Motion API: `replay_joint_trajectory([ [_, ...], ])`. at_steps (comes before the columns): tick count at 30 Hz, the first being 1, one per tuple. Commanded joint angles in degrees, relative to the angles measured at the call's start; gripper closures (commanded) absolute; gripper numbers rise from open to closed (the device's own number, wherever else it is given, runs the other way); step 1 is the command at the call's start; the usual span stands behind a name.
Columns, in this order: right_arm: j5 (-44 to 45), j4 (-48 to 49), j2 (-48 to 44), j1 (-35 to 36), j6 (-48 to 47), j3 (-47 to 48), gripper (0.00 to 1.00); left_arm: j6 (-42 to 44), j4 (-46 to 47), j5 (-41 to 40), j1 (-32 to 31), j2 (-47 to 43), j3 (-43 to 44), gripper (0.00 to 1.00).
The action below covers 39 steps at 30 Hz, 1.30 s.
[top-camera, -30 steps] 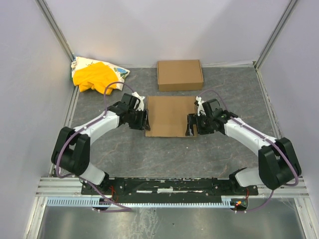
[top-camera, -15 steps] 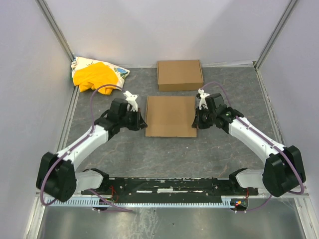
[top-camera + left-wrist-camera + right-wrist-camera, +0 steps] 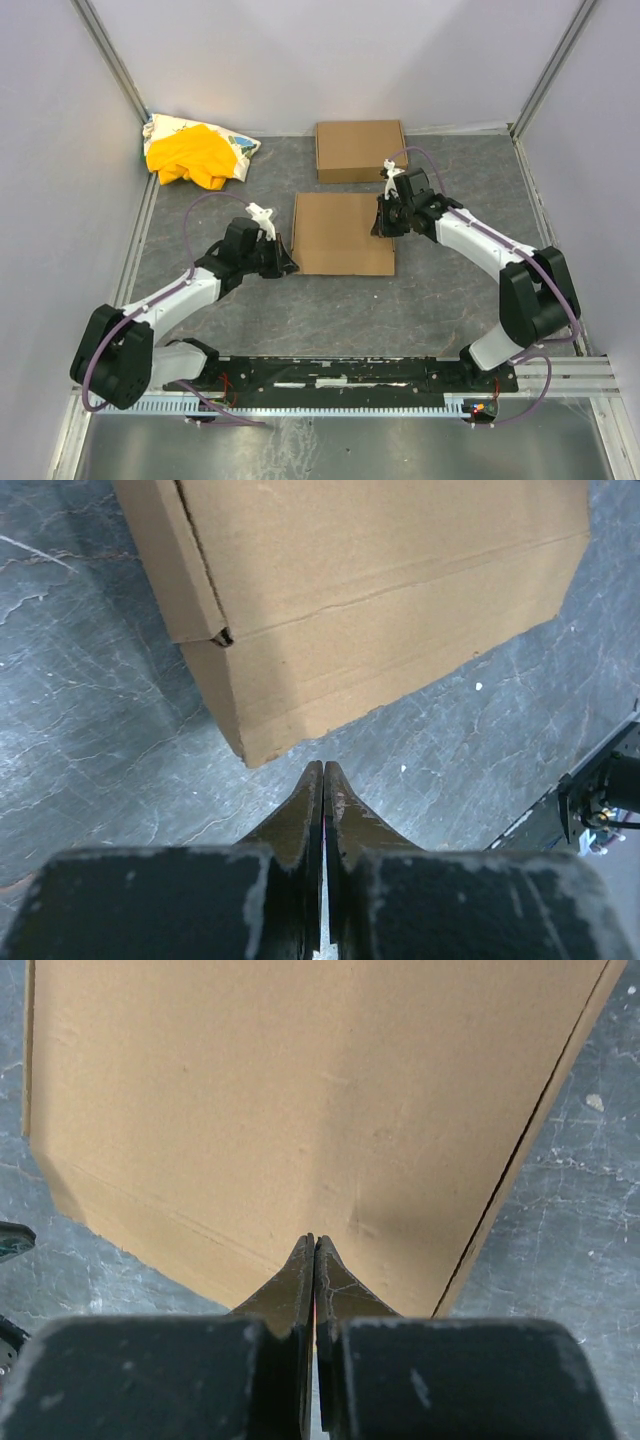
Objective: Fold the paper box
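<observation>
My left gripper [image 3: 322, 772], pinched fully shut and empty, points at the near-left corner of the flat brown cardboard paper box [image 3: 380, 590], its tips just short of it. My right gripper [image 3: 314, 1245], likewise closed on nothing, sits at the box's right edge; whether its tips press the cardboard is unclear from the wrist view. The box lies closed and flat mid-way across the grey stone-patterned desk [image 3: 350, 310], near a second neat brown cardboard rectangle [image 3: 361, 150] behind it and well apart from the yellow cloth bundle [image 3: 190, 155] in the far-left corner. The risk, as I judge it: a one-sided nudge from closed tips could skate the light box across the desk, or the side flap [image 3: 190, 570], its seam gaping slightly, could spring open.
</observation>
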Motion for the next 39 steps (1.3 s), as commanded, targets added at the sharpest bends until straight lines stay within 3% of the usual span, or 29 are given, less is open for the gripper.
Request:
replay_joint_trajectory([
  [1,1.3,1.9,1.1,0.2,-0.5,4.0,0.99,-1.5,2.4,-4.1,-0.3,1.6,0.9,0.97],
  [10,0.4,1.1,3.2,0.2,-1.2,3.5,0.99,-2.5,5.4,-8.5,-1.1,10.9,2.1,0.97],
  [20,-0.3,0.2,5.4,0.2,-1.6,2.8,0.99,-4.2,10.8,-13.3,-1.4,14.9,4.8,0.97],
  [30,-0.9,1.5,0.8,0.3,-0.6,1.4,0.99,-3.1,6.3,-13.3,-1.4,19.0,11.0,0.97],
  [33,4.7,-1.5,-1.6,0.1,-0.6,6.3,0.93,-3.2,5.9,-13.5,-1.3,16.3,9.1,0.97],
  [36,10.1,-9.4,3.9,-1.1,-1.6,17.9,0.73,-3.6,6.1,-12.9,-1.4,14.1,7.6,0.97],
  [39,5.5,-14.9,12.2,-1.7,-2.7,29.2,0.74,-4.4,6.3,-11.8,-1.4,12.7,7.2,0.97],
])
